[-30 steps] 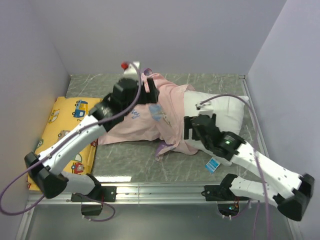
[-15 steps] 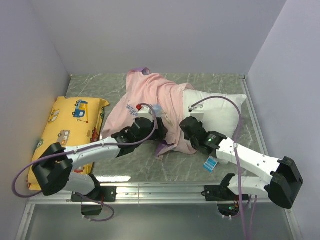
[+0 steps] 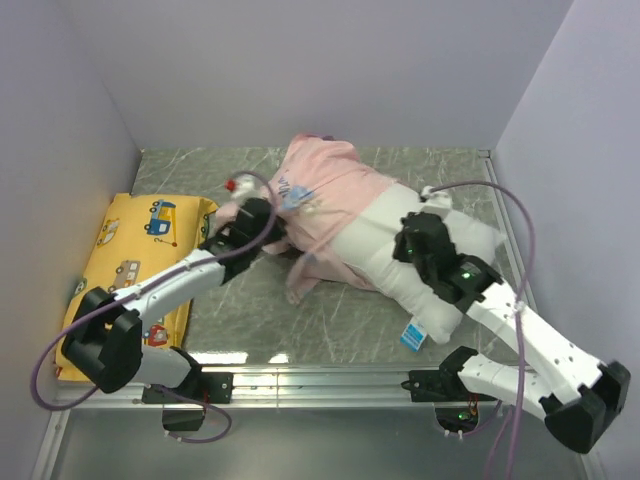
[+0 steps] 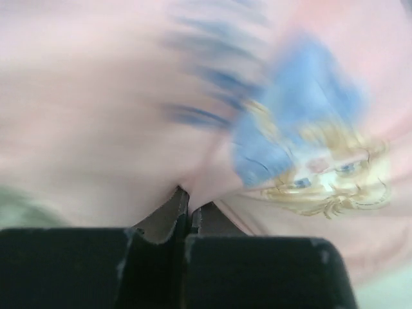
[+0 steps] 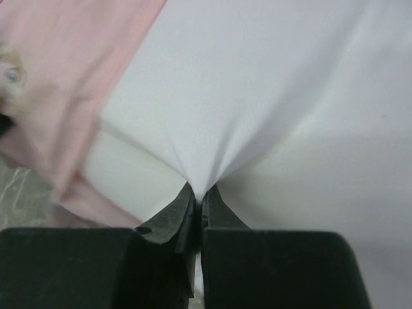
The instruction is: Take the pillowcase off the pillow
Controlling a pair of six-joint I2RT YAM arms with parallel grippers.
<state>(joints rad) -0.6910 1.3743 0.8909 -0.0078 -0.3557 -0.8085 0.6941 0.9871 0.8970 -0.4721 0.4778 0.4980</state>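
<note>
L gripper (image 4: pixel 187 196) is clamped on a fold of the pale pink pillowcase (image 3: pixel 330 190), princess print blurred just beyond it. R gripper (image 5: pixel 198 193) pinches white pillow (image 3: pixel 375 262) fabric. Pillow lies diagonally on the worktop (image 3: pixel 330 320), far-left end under the bunched case, near-right end w/ tag (image 3: pixel 410 335) bare; yellow vehicle cushion (image 3: pixel 130 250) at left.

top: we see bright, even, diffuse light, soft shadows, pale glare strip on the table (image 3: pixel 340 320) near edge | left wrist: we find pillowcase (image 4: pixel 129 96) print heavily blur-smeared | right wrist: we read pillow (image 5: pixel 290 96) bright, mildly soft-focused
</note>
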